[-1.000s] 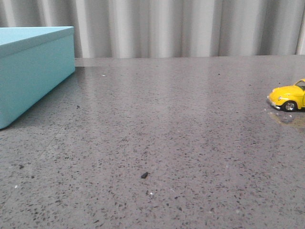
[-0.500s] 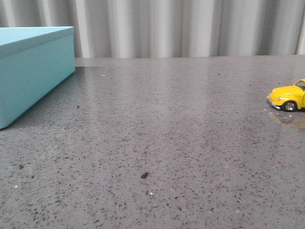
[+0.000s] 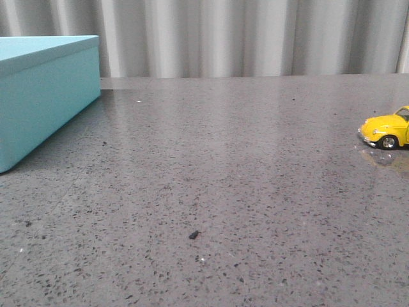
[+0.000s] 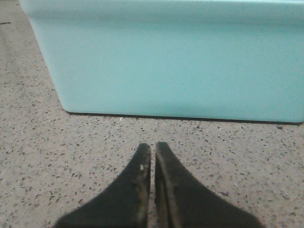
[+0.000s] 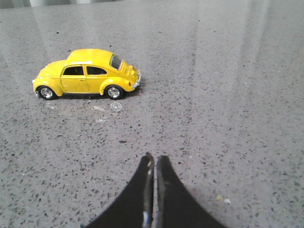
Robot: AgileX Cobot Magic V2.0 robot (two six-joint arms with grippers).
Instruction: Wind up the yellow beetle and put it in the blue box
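The yellow beetle (image 3: 386, 130) stands on its wheels at the table's right edge in the front view, partly cut off by the frame. The right wrist view shows the whole yellow beetle (image 5: 87, 74) side-on, some way ahead of my right gripper (image 5: 155, 157), which is shut on nothing. The blue box (image 3: 42, 94) stands at the far left of the table. In the left wrist view one flat wall of the blue box (image 4: 175, 59) fills the view ahead of my left gripper (image 4: 152, 145), shut and empty, a short gap away. Neither gripper shows in the front view.
The grey speckled tabletop (image 3: 217, 179) runs back to a pale corrugated wall (image 3: 243, 38). A small dark crumb (image 3: 193, 235) lies near the middle front. A few tiny clear bits (image 5: 114, 107) lie on the table beside the car.
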